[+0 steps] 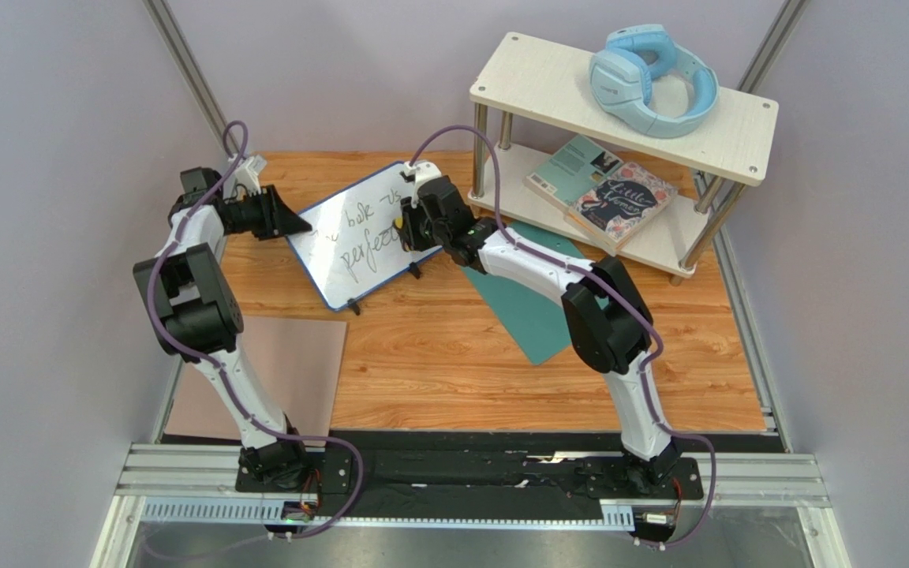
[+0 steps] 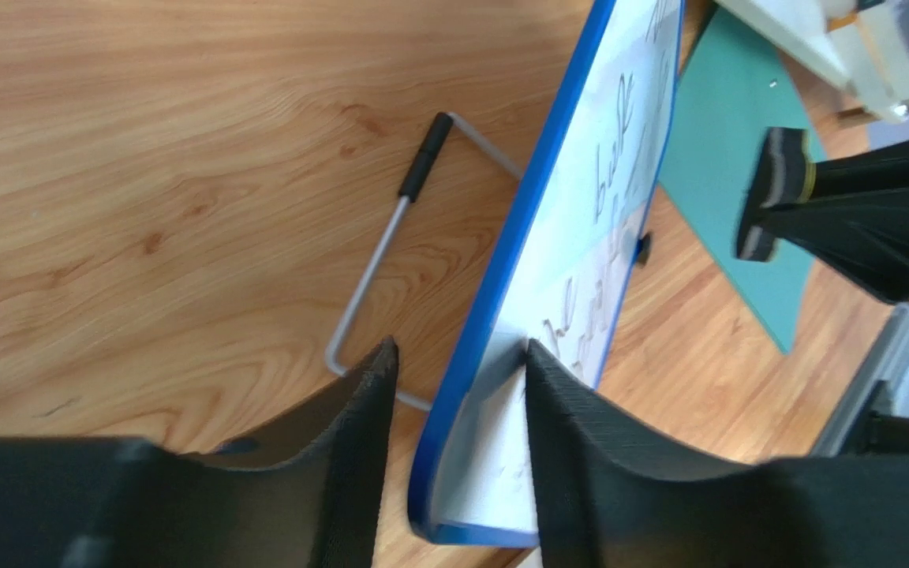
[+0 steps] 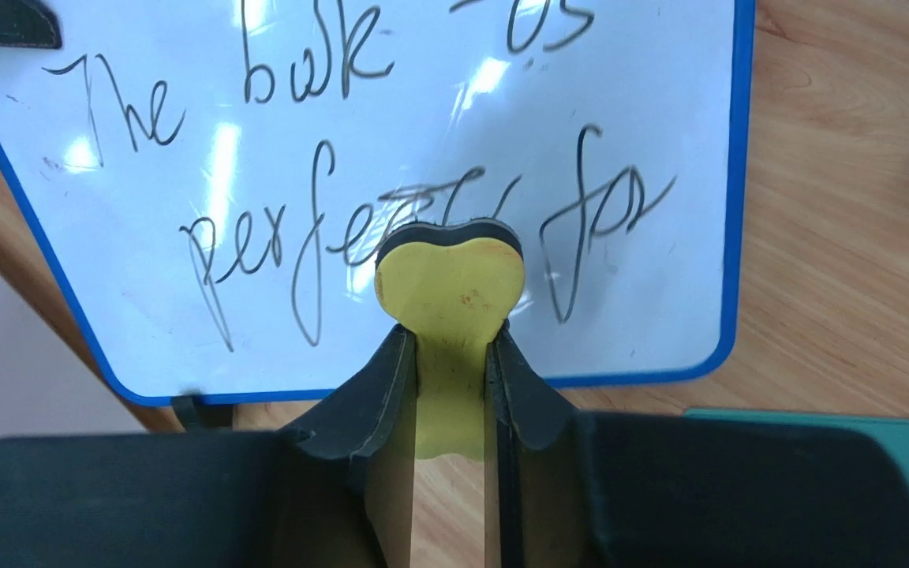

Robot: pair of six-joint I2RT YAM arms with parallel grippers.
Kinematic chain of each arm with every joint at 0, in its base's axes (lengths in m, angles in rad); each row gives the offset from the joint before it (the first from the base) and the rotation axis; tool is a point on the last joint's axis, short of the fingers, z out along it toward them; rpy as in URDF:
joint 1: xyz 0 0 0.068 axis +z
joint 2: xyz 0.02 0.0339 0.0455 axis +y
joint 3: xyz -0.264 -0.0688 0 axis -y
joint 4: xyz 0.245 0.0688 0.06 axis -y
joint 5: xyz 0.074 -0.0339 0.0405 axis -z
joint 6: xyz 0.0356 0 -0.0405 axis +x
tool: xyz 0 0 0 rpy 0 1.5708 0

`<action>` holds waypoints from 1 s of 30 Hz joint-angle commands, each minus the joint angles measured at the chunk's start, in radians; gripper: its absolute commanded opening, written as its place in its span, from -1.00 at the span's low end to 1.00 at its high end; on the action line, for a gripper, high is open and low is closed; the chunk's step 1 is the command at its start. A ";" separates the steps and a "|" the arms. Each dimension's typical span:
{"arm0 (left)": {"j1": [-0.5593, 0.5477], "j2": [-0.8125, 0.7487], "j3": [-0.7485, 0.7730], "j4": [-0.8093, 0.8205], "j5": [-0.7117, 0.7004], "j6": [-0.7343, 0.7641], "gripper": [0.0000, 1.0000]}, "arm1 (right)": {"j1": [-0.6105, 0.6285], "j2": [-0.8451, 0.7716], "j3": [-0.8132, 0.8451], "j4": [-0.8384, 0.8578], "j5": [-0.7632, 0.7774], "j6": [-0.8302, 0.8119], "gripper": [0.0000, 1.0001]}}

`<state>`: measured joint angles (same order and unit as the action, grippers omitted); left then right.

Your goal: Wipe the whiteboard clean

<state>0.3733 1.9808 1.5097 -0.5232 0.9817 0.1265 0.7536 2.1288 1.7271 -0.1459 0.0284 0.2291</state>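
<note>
At the left of the overhead view, the left gripper (image 1: 293, 223) is closing its fingers across the 9 o'clock short edge of the whiteboard (image 1: 347, 243). Its wrist camera shows one finger (image 2: 347, 438) behind the blue rim and the other on the written face, so the board looks about to be pinched and steadied. The board stands tilted on a wire stand (image 2: 388, 249) at the back-left of the table, with its long axis running from 8 o'clock to 2 o'clock in the overhead view.

The right gripper (image 1: 406, 225) is the working arm. Its fingers are clamped on a yellow heart-shaped eraser (image 3: 450, 284), whose dark pad meets the face at the end of "perfect" in the lower line.

From the eraser, in the right wrist view:
- Unwiped script runs toward 9 o'clock along that line.
- One more word lies toward 3 o'clock.
- The whole upper line lies toward 12 o'clock.

The strokes ahead probably need to follow the long axis. Toward 3 o'clock the blue rim is close, so there is little travel before the pad slips off. Toward 9 o'clock the run ends at the left fingers. To the right and front of the board's right end a teal sheet (image 1: 519, 308) lies flat, and the shelf (image 1: 613, 118) stands well apart at 2 o'clock.
</note>
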 commanded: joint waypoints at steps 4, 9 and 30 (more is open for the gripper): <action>0.006 0.029 0.070 -0.035 0.081 0.134 -1.00 | -0.037 0.112 0.153 0.137 0.056 0.070 -1.00; 0.006 0.030 0.101 -0.132 0.083 0.258 -1.00 | -0.040 0.180 0.163 0.218 0.132 0.012 -1.00; 0.007 0.066 0.207 -0.310 0.084 0.369 -1.00 | 0.161 0.247 0.221 0.186 0.122 -0.163 -1.00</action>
<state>0.3756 2.0338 1.6676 -0.8875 1.1843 0.3565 0.8223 2.3672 1.9099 0.0647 0.2359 0.0761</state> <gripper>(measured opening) 0.032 0.215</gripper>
